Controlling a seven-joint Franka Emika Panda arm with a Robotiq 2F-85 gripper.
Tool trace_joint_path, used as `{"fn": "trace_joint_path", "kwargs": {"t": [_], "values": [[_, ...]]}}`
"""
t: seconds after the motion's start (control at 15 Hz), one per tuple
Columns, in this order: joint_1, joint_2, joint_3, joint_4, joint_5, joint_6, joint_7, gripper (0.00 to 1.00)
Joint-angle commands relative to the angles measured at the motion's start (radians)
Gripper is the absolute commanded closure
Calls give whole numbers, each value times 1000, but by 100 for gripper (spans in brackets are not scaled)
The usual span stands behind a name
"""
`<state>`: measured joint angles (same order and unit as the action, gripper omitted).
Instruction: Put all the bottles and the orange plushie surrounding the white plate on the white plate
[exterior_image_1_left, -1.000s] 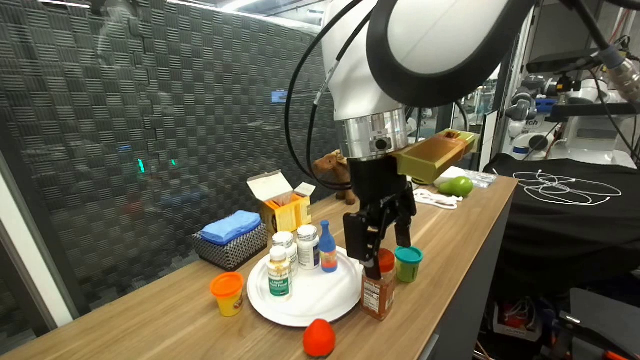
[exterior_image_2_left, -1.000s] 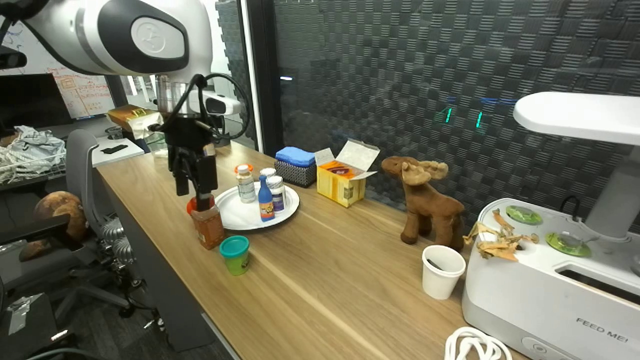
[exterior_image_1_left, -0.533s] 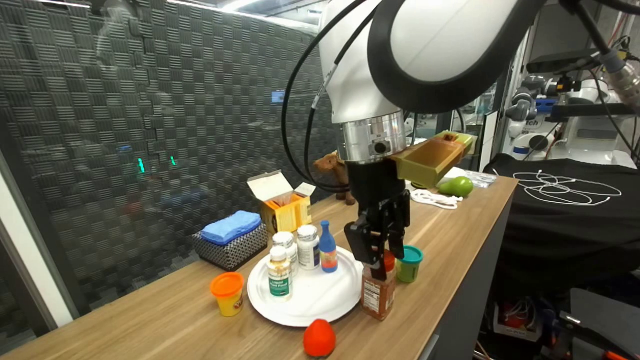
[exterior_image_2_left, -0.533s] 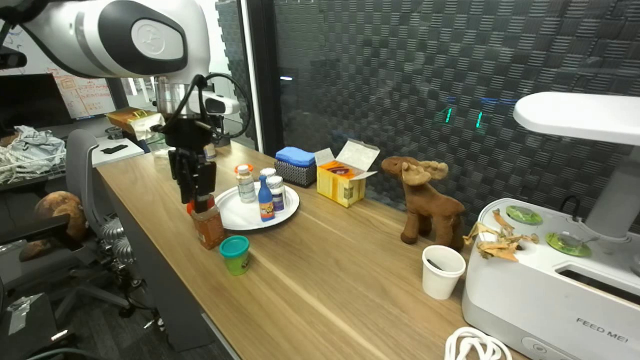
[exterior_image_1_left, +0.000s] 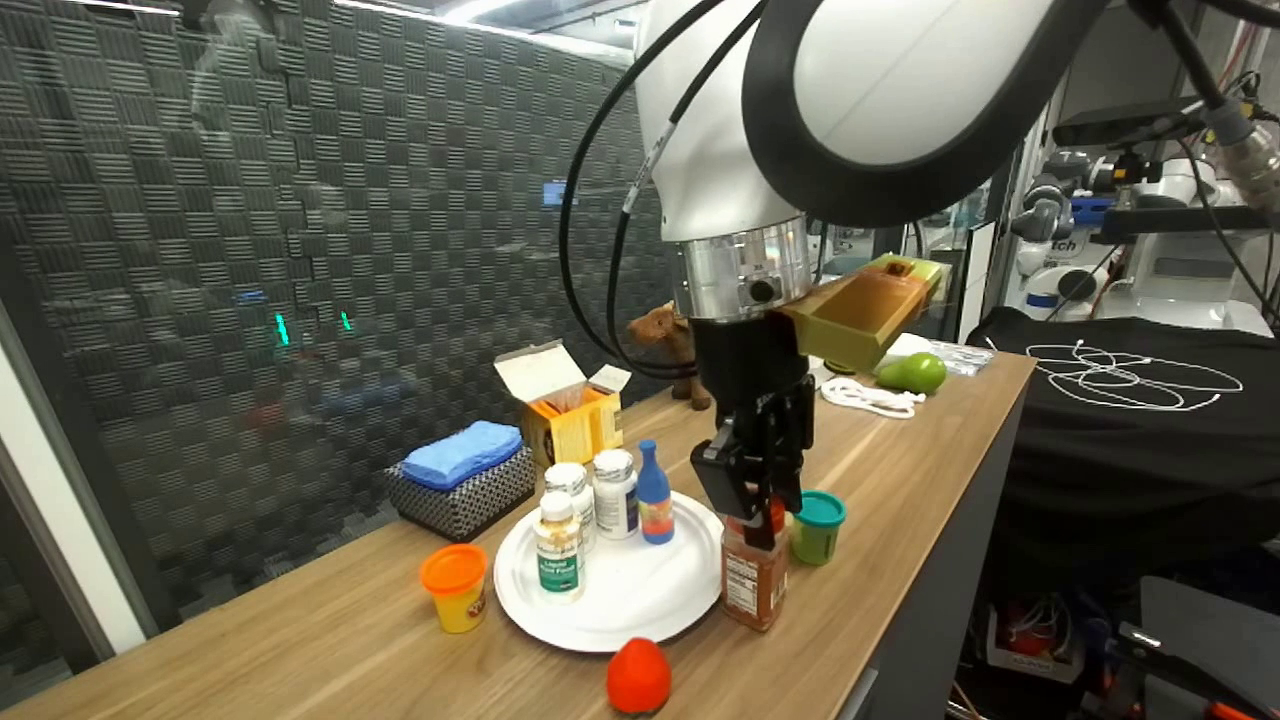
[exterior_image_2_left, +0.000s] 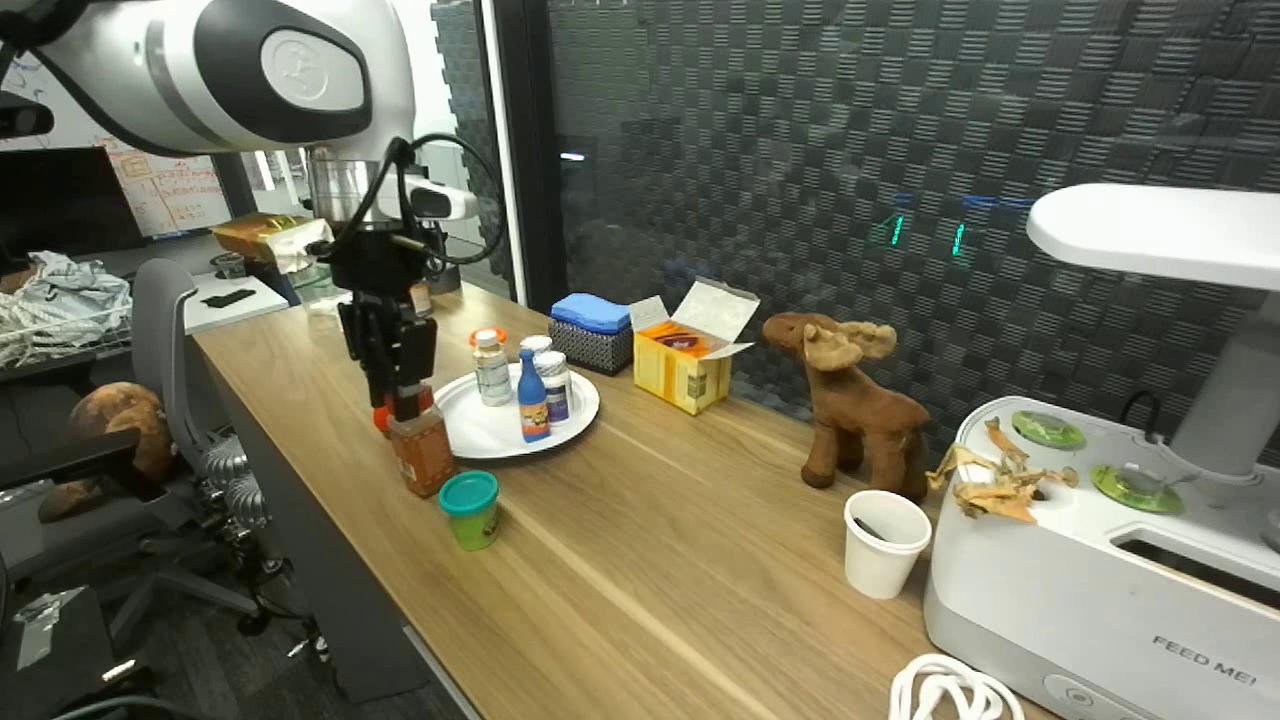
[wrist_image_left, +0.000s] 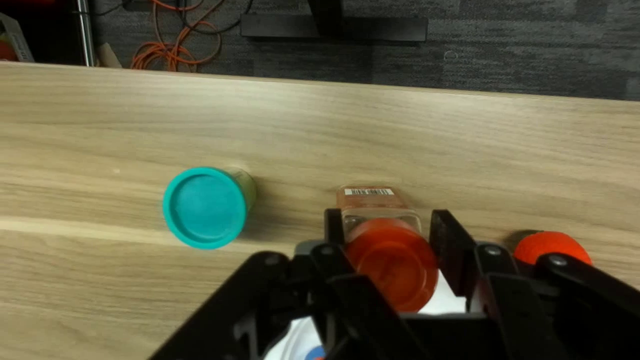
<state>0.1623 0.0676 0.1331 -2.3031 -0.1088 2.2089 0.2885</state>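
End effector (wrist_image_left: 388, 227) snug around 1 clear bottle (exterior_image_1_left: 755, 580): red cap (wrist_image_left: 396, 270), reddish-brown contents (exterior_image_2_left: 427, 458)

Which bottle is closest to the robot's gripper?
The brown bottle with the red lid, beside the white plate. The gripper is around its lid; the blue bottle and white-capped bottles stand farther off, on the plate.

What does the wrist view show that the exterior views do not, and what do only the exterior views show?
Only the wrist view: loops of orange cable and most of the red lid's top.
Only the exterior views: the toy moose, yellow box and blue cloth.
Shared by all: the brown bottle, the green cup, part of the white plate and the gripper; the orange plushie is in the wrist view and an exterior view.
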Motion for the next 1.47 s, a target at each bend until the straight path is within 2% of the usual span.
{"fn": "trace_joint_path", "kwargs": {"t": [0.0, 0.33, 0.67, 1.4], "values": [[14, -52, 12, 16, -39, -49, 25, 78], [26, -63, 29, 71, -90, -162, 54, 78], [38, -32, 55, 133, -55, -250, 41, 78], [55, 133, 49, 258, 34, -72, 121, 78]]}}
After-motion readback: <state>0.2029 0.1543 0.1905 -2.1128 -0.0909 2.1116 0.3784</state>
